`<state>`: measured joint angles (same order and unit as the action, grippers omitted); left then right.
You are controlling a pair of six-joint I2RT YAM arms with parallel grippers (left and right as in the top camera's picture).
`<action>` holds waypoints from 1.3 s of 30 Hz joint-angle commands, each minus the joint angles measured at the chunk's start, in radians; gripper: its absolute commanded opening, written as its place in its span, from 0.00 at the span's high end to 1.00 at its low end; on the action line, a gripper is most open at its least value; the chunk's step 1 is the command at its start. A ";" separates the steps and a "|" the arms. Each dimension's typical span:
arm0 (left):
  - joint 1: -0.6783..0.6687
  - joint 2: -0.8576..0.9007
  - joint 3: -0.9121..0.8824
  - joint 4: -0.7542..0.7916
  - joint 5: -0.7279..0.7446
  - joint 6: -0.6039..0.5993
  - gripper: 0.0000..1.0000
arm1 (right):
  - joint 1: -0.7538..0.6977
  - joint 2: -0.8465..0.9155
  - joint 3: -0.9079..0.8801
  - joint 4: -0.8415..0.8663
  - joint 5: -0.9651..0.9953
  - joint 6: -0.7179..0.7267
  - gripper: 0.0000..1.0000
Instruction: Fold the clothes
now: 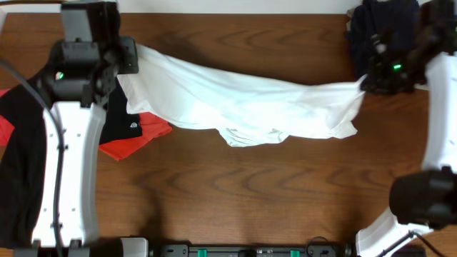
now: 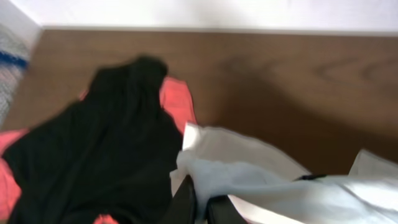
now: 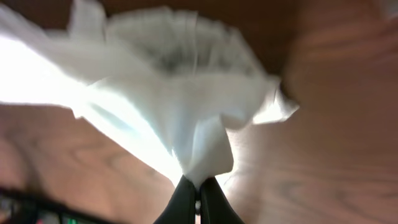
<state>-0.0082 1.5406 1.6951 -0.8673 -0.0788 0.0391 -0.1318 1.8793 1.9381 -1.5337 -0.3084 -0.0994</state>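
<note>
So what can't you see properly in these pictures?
- Left gripper: in the left wrist view the bottom edge cuts it off; overhead, the left arm covers it.
- Right gripper: in the right wrist view only the fingertips show, pinching the white shirt, and everything is blurred.
- Dark blue clothes: overhead, partly behind the right arm and cut by the top edge.
- Red garment: overhead, mostly under the black garment.

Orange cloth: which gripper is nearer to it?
Left. The left gripper grips the white shirt close beside the orange cloth; the right gripper grips the shirt's other end, across the table.
</note>
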 commanded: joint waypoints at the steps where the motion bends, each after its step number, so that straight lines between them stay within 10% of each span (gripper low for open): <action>1: 0.007 0.047 0.016 -0.018 0.011 -0.011 0.94 | 0.044 0.024 -0.093 -0.021 0.018 -0.010 0.99; 14: 0.007 0.081 0.016 0.052 0.011 -0.010 0.94 | 0.298 -0.122 -0.361 -0.160 0.024 0.003 0.98; 21: 0.007 0.081 0.016 0.052 0.011 -0.010 0.94 | 0.302 -0.169 -0.417 -0.043 0.148 0.145 0.50; 39: 0.007 0.081 0.016 0.050 0.011 -0.011 0.94 | 0.663 -0.168 -0.761 0.428 0.130 0.277 0.27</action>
<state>-0.0074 1.6272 1.6951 -0.8192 -0.0738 0.0330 0.4847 1.7111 1.2392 -1.1439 -0.2058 0.0887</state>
